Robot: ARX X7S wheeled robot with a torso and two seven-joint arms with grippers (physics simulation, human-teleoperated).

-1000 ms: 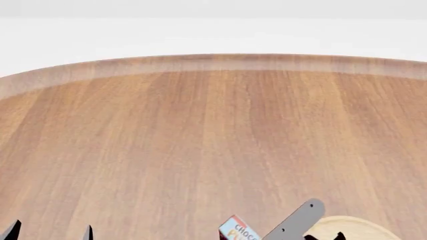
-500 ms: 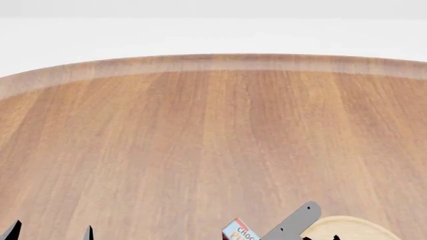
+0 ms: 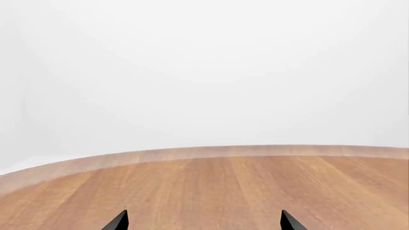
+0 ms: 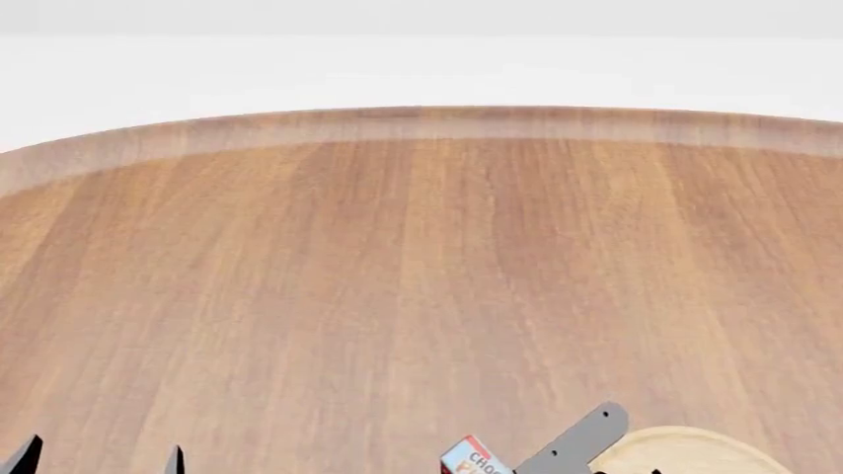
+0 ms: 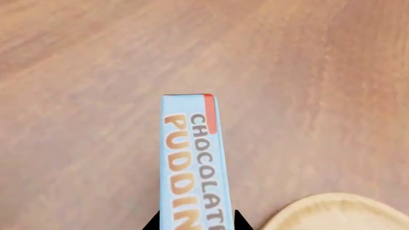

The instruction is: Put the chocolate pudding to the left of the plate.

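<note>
The pudding (image 5: 195, 163) sits at the bottom centre of the right wrist view, its light-blue lettered face toward the camera, with the two dark tips of the right pincer (image 5: 196, 221) pressed against either side of it, so that pincer looks clamped on the box. In the head view only the box's top corner shows at the bottom edge, right of centre, just left of the plate (image 4: 685, 449), whose pale rim peeks up at the lower right. Whether the box touches the bench (image 4: 421, 276) or hangs just above it, I cannot tell.

The left pincer (image 3: 203, 221) shows only two tips, set wide apart with nothing between them, at the bottom of its own view.

To my eye this is the placing step: the box is already on the plate's left side. The next move calls for seating it flat on the wood, clear of the rim, then opening the tips without tipping the narrow box.
</note>
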